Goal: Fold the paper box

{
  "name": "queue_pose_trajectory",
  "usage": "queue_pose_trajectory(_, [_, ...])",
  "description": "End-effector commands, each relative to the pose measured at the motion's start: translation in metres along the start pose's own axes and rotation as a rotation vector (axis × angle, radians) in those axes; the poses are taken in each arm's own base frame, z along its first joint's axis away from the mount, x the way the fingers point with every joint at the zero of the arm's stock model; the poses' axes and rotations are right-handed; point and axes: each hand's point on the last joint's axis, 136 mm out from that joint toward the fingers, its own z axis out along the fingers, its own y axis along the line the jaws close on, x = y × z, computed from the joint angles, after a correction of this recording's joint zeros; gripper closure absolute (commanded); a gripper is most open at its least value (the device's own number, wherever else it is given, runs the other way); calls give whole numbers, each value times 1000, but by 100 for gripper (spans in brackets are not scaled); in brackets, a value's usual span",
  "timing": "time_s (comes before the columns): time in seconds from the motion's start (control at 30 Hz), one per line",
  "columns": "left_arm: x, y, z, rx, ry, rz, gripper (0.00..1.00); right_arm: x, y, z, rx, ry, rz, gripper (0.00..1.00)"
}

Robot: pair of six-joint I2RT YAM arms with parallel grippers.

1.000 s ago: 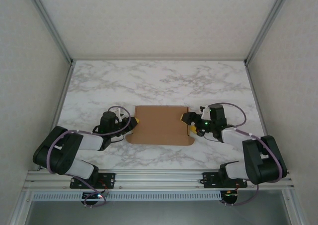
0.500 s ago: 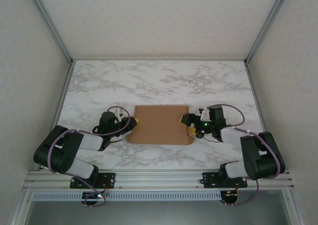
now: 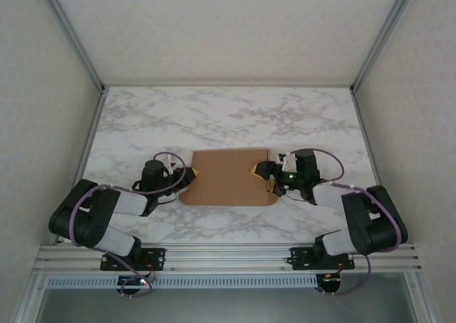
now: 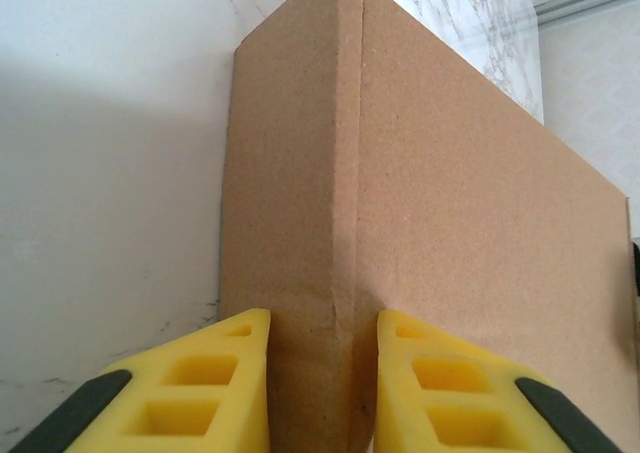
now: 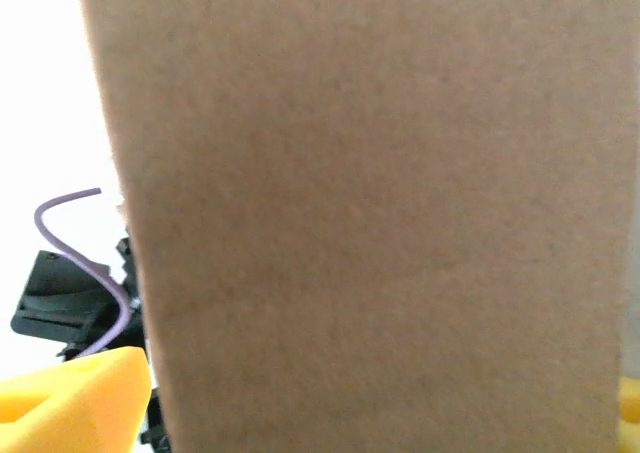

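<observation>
The paper box (image 3: 228, 177) lies as a brown cardboard rectangle at the middle of the marble table. My left gripper (image 3: 191, 175) is at its left edge. In the left wrist view its yellow fingers (image 4: 205, 383) press both sides of a folded cardboard edge (image 4: 340, 223), so my left gripper (image 4: 322, 393) is shut on it. My right gripper (image 3: 263, 178) reaches over the box's right edge. In the right wrist view the cardboard (image 5: 370, 223) stands close to the camera between the widely spread jaws of my right gripper (image 5: 365, 383), with one yellow finger (image 5: 80, 393) beside its left side.
The marble table (image 3: 228, 116) stretches bare behind the box to the back wall. Aluminium frame posts (image 3: 85, 116) and side walls bound it left and right. The arm bases sit on the rail (image 3: 228, 255) at the near edge.
My right gripper has slid a little left, farther over the box's right edge, its jaws slightly narrower. The left gripper keeps its hold, and the box has barely shifted.
</observation>
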Motion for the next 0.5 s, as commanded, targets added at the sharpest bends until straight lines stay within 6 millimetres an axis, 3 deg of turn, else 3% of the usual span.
queue_pose_trajectory(0.0, [43, 55, -8, -200, 129, -105, 72, -1, 31, -9, -62, -22, -45, 18])
queue_pose_trajectory(0.2, [42, 44, -5, -173, 139, -96, 61, -7, 31, -12, -1, -47, -20, 43])
queue_pose_trajectory(0.47, [15, 21, -19, -225, 58, -12, 40, -12, 20, -19, 75, -86, 9, 52])
